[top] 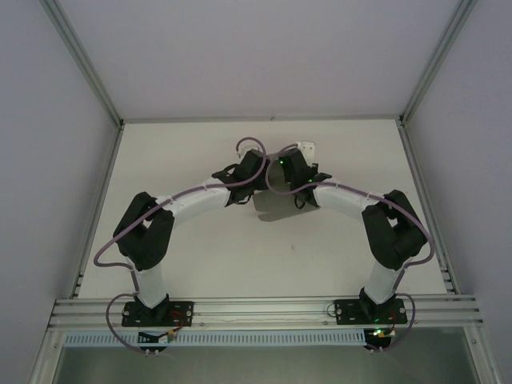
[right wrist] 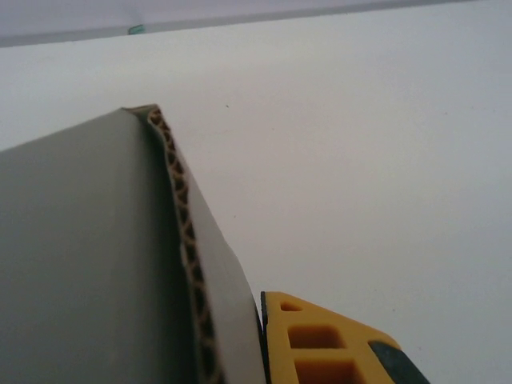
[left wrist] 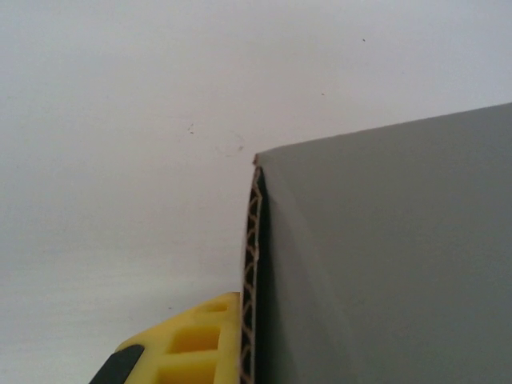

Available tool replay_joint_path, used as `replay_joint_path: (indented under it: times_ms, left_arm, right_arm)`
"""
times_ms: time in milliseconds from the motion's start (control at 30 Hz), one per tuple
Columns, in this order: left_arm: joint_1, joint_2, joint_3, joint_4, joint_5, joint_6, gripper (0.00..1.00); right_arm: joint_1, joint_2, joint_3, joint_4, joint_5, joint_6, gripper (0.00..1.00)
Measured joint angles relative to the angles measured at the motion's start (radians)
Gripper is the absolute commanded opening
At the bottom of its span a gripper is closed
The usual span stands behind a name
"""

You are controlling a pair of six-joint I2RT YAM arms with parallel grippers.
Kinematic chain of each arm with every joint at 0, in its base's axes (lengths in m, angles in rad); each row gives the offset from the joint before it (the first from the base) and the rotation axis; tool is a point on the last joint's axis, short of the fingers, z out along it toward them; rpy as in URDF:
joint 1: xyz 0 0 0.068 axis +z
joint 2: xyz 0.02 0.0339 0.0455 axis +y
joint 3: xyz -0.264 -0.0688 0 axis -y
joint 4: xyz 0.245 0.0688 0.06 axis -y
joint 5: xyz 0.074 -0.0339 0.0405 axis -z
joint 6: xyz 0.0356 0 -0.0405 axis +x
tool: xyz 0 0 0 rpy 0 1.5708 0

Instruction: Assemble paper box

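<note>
Cardboard is sitting where both arms are meeting: the plain grey cardboard paper box [top: 278, 208] is lying near the middle of the flat white table [top: 200, 256], a bit toward the far side. From above it is looking like a small grey piece poking out toward the arm bases. The left gripper [top: 246, 192] is reaching in at the box's left side and the right gripper [top: 305, 195] is reaching in at its right side.

In the left wrist view, a grey side of the paper box [left wrist: 384, 264] is taking up the right part, and its cut edge is showing a brown wavy layer inside. One yellow plastic finger [left wrist: 196, 340] is pressing right against that edge from the left. The other finger is hiding, so I cannot tell if this gripper is pinching or spread.

In the right wrist view, things are looking the same but flipped: a grey side of the paper box [right wrist: 80, 264] is rising on the left, and one yellow plastic finger [right wrist: 320, 344] is sitting right up against its folded edge. I cannot tell if the right gripper is squeezing or spread either. Thin purple cables [top: 108, 244] are looping along both arms.
</note>
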Motion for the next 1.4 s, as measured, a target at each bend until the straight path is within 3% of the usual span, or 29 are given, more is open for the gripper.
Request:
replay_joint_path:
  times_ms: [100,167,267,367,400,433,467,633,733,867,1033,1200,1400]
  left_arm:
    - [-0.003,0.012,0.012,-0.015,-0.008,-0.018,0.00]
    - [-0.003,0.014,0.016,-0.020,-0.013,-0.021,0.00]
    - [-0.003,0.014,0.014,-0.036,-0.023,-0.021,0.00]
    - [0.000,0.014,0.005,-0.040,-0.015,-0.001,0.00]
    - [0.003,0.014,0.005,-0.043,-0.016,0.011,0.00]
    - [0.007,0.014,0.005,-0.046,-0.013,0.034,0.00]
    - [0.012,0.014,0.005,-0.047,-0.010,0.055,0.00]
    - [0.045,0.013,0.010,-0.055,0.054,0.224,0.00]
    - [0.063,0.013,0.042,-0.119,0.121,0.383,0.00]
    - [0.077,0.011,0.109,-0.260,0.212,0.666,0.00]
    - [0.077,-0.022,0.161,-0.527,0.323,1.017,0.00]
    - [0.065,-0.011,0.262,-0.750,0.334,1.168,0.00]
    - [-0.017,0.083,0.320,-0.861,0.226,1.233,0.00]
  right_arm:
    - [0.000,0.001,0.000,-0.019,0.000,0.031,0.01]
    - [0.000,0.001,-0.005,-0.003,-0.009,0.025,0.14]
    - [-0.010,-0.011,-0.059,0.105,-0.050,0.007,0.40]
    - [-0.053,-0.058,-0.151,0.199,-0.178,-0.053,0.62]
    - [-0.068,-0.073,-0.173,0.211,-0.227,-0.081,0.73]
    - [-0.084,-0.095,-0.196,0.220,-0.304,-0.110,0.91]
    - [-0.094,-0.115,-0.213,0.226,-0.379,-0.135,1.00]
    - [-0.109,-0.274,-0.266,0.213,-0.688,-0.194,1.00]
    - [-0.097,-0.412,-0.285,0.162,-0.734,-0.178,1.00]
    - [-0.100,-0.578,-0.285,0.020,-0.667,-0.134,1.00]
    - [-0.109,-0.626,-0.256,-0.211,-0.575,-0.094,1.00]
    - [-0.113,-0.623,-0.256,-0.380,-0.523,-0.072,1.00]
    - [-0.128,-0.628,-0.262,-0.451,-0.492,-0.066,1.00]
